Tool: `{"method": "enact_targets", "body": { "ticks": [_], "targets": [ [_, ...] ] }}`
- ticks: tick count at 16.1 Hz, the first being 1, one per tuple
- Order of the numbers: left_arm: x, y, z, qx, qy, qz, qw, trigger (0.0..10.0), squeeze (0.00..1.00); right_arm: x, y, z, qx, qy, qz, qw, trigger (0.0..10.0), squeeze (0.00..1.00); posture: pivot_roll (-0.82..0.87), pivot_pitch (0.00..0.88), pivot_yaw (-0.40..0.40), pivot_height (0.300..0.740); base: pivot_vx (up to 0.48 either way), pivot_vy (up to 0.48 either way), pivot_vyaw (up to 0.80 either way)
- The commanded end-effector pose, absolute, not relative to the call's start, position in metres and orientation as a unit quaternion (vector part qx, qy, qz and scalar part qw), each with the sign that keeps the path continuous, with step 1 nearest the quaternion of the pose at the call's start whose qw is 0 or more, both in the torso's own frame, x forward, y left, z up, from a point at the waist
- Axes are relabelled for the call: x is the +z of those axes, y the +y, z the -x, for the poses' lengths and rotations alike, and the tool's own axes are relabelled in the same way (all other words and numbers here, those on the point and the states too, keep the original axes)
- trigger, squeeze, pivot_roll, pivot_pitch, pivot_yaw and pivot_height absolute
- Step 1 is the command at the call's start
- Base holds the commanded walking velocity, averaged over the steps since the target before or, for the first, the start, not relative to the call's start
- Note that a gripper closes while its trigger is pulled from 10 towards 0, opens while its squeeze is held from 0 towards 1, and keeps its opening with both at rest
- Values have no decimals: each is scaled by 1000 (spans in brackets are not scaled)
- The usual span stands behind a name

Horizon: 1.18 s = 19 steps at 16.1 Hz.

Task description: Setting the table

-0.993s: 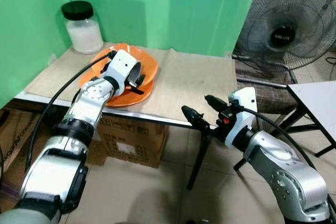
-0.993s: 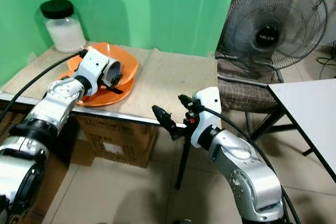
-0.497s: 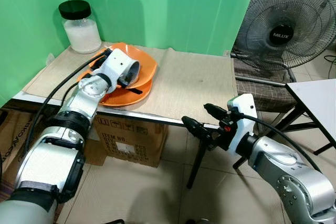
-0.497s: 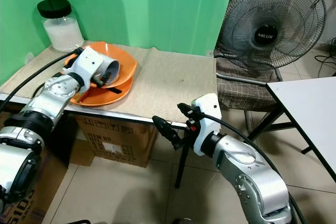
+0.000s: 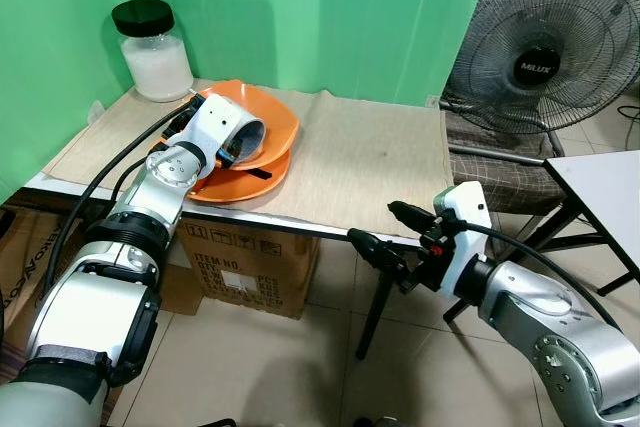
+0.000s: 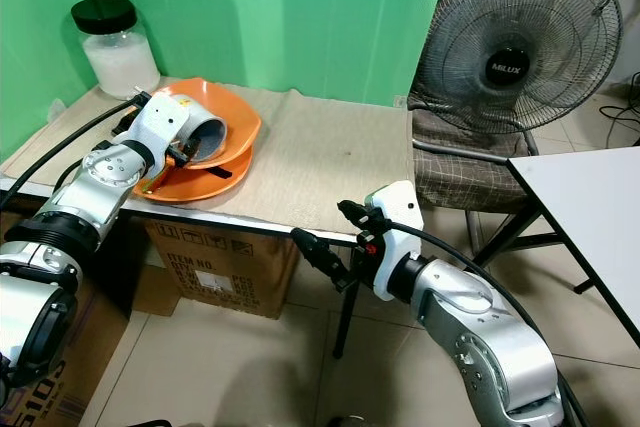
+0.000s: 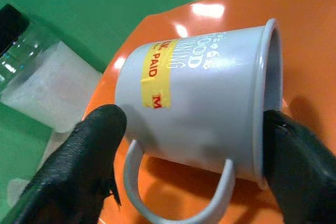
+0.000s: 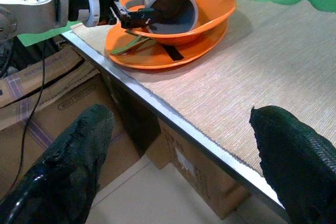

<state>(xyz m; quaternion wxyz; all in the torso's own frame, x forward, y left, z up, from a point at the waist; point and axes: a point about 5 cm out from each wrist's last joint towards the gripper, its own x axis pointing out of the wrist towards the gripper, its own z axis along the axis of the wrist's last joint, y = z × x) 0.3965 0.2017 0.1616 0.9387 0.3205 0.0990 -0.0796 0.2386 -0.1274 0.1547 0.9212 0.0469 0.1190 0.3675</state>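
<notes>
Since the earlier frame our left pincer has tipped the grey mug further onto its side in the orange bowl, while our right pincer has sunk a little.

Nearest us, that right pincer hangs spread wide and empty; farther off, the left one stands open around the mug, a finger by the base and one by the rim, above the orange plate. We judge an end-on hold risky: the glossy mug could slip, or drag bowl and plate toward the edge.
</notes>
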Motion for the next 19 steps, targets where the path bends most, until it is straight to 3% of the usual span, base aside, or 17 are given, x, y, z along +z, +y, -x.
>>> {"method": "enact_targets", "body": {
  "ticks": [1, 19],
  "targets": [
    [175, 196, -402, -76, 76, -318, 942, 0, 0, 157, -128, -237, 374, 111, -43, 920, 10000, 0, -137, 58, -27, 740, 0, 0, 0],
    [181, 200, -401, -65, 71, -319, 943, 0, 0, 157, -124, -238, 396, 103, -35, 912, 10000, 0, -127, 33, -36, 740, 0, 0, 0]
  ]
}}
